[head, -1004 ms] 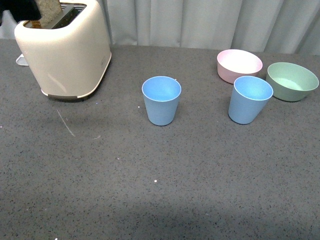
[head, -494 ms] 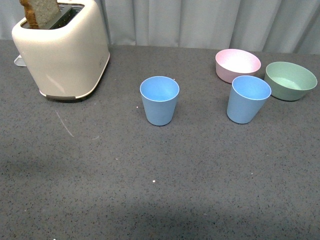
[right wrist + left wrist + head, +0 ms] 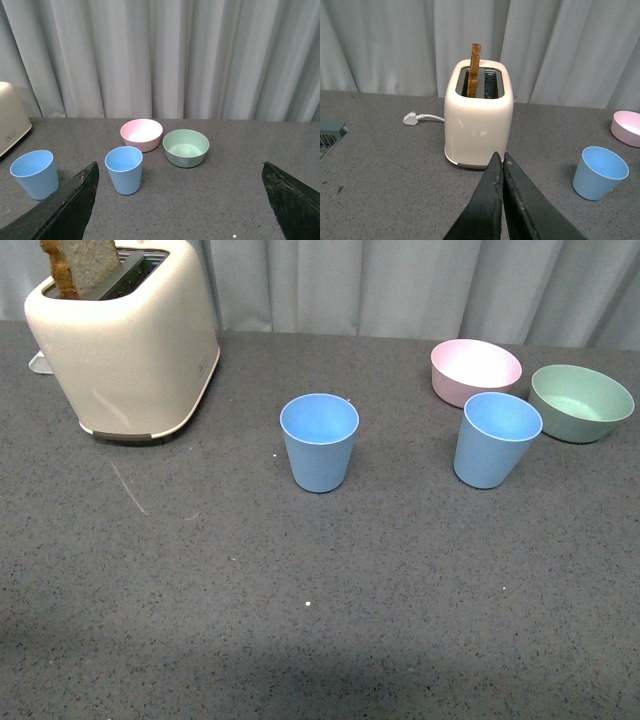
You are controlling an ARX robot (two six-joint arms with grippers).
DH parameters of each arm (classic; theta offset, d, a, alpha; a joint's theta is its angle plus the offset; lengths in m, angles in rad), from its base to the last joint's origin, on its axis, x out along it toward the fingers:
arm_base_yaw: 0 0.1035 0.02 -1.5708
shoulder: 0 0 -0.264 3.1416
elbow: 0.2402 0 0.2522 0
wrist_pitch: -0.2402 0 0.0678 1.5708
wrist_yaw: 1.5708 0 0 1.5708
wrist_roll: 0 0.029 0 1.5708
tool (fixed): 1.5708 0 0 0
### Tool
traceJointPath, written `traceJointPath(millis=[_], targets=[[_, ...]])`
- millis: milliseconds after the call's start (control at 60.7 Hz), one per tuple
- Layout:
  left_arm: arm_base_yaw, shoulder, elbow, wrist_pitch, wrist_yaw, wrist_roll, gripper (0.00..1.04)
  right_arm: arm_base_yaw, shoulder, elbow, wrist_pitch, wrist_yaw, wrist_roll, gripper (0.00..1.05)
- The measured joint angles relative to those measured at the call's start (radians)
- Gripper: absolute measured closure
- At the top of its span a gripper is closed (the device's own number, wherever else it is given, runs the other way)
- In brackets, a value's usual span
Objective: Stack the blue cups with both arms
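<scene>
Two light blue cups stand upright on the grey table. One blue cup (image 3: 319,441) is in the middle; it also shows in the left wrist view (image 3: 599,172) and the right wrist view (image 3: 35,173). The other blue cup (image 3: 496,438) stands to its right, in front of the bowls, and shows in the right wrist view (image 3: 124,169). My left gripper (image 3: 501,156) is shut and empty, held above the table in front of the toaster. My right gripper (image 3: 180,172) is wide open and empty, back from the cups. Neither arm shows in the front view.
A cream toaster (image 3: 128,340) with a slice of toast (image 3: 78,265) stands at the back left, its white plug (image 3: 412,118) behind it. A pink bowl (image 3: 475,371) and a green bowl (image 3: 581,401) sit at the back right. A grey curtain hangs behind the table.
A dark arm part above the toaster two seconds ago has left the front view. The view shifted slightly. The cups have not moved.
</scene>
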Motion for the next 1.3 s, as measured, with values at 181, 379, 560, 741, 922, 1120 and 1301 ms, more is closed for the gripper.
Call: traceJointPath(millis=[181,379,560,741,922,1120,1301], targets=[[0.000,-0.137,-0.005,-0.118,0.000,0.000,1.01,0.000,0.000,0.000,0.000,0.000,0.000,0.10],[0.000,-0.267,-0.006,-0.237,0.000,0.000,1.01,0.000,0.000,0.000,0.000,0.000,0.000,0.10],[0.000,-0.377,-0.006,-0.339,0.000,0.000,1.01,0.000,0.000,0.000,0.000,0.000,0.000,0.10],[0.000,-0.467,-0.006,-0.426,0.000,0.000,1.01,0.000,0.000,0.000,0.000,0.000,0.000,0.10],[0.000,-0.546,-0.006,-0.504,0.000,0.000,1.01,0.000,0.000,0.000,0.000,0.000,0.000,0.10],[0.000,-0.605,-0.006,-0.563,0.000,0.000,1.01,0.000,0.000,0.000,0.000,0.000,0.000,0.10],[0.000,-0.653,-0.006,-0.611,0.000,0.000,1.01,0.000,0.000,0.000,0.000,0.000,0.000,0.10]])
